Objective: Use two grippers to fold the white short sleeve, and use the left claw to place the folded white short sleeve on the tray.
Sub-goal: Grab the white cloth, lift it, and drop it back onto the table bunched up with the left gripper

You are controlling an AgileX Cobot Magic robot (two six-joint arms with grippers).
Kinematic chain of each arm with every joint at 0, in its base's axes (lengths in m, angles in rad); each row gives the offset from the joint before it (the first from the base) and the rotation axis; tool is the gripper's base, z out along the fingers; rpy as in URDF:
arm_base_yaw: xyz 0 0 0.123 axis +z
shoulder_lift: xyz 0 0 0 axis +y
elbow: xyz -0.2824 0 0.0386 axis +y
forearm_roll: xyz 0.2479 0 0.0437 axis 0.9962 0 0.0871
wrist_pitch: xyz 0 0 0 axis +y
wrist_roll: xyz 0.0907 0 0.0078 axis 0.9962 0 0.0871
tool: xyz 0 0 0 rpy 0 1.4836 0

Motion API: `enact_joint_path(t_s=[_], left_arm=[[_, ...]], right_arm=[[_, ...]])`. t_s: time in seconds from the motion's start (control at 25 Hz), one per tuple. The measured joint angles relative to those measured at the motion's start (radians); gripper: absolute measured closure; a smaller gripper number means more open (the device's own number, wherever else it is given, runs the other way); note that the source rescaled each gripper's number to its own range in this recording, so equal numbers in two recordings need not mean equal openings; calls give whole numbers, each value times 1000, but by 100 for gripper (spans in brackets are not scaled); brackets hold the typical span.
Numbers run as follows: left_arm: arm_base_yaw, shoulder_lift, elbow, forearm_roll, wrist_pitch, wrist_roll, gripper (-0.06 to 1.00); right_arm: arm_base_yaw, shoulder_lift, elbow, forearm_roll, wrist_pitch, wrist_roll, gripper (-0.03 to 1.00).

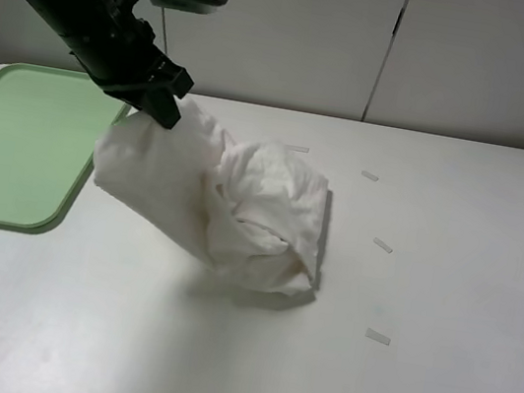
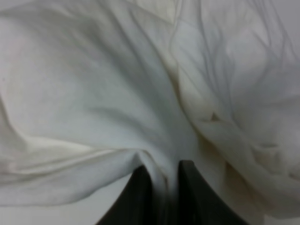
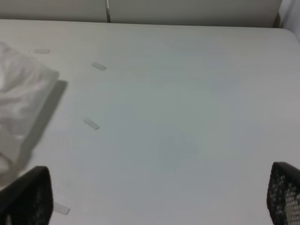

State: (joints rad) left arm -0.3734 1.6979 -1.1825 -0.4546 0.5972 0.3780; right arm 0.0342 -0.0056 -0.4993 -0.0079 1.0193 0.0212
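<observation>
White cotton hangs bunched from the left gripper. Its jaws are clenched on a thin pinch of the shirt, and the left wrist view shows cloth squeezed between the two black fingers. That end is raised near the inner edge of the tray. The far end rests in a crumpled heap on the table, right of the tray and clear of it.

The right gripper is spread wide and holds nothing. It hovers over bare table with the shirt's edge off to one side, and it does not show in the high view.

The main risk, as I judge it, is the narrow grip: only a small fold is caught, so the weight of the trailing cloth could pull it free on the way across. The bundle also looks loose rather than flat, so dragging it may open the folds. The low end could snag on the tray's rim, or the shirt could land half on and half off.
</observation>
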Motion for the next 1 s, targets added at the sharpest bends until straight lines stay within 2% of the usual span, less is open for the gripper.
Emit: enact_joint_path(t_s=[0.04,0.12,0.32,0.48,0.52,0.56,0.72,1.0], left_arm=[[14,-23,0,56,50,2,84],[19,-43,0,114,94,4,84],[5,-46,0,143,118,4,84],[-44,-46,0,145,84,4,84],[-85,-46,0,141,53,4,84],[-85,-46,0,141,53,4,84],[-197,-39,0,130,-18,5,84],[-295,57,0,127,-76,-36,84]], right_arm=[[0,0,0,0,0,0,-3],[0,0,0,0,0,0,-3],[0,0,0,0,0,0,-3],[0,0,0,0,0,0,-3],[0,0,0,0,0,0,-3],[0,0,0,0,0,0,-3],[0,0,0,0,0,0,-3],[0,0,0,0,0,0,-3]])
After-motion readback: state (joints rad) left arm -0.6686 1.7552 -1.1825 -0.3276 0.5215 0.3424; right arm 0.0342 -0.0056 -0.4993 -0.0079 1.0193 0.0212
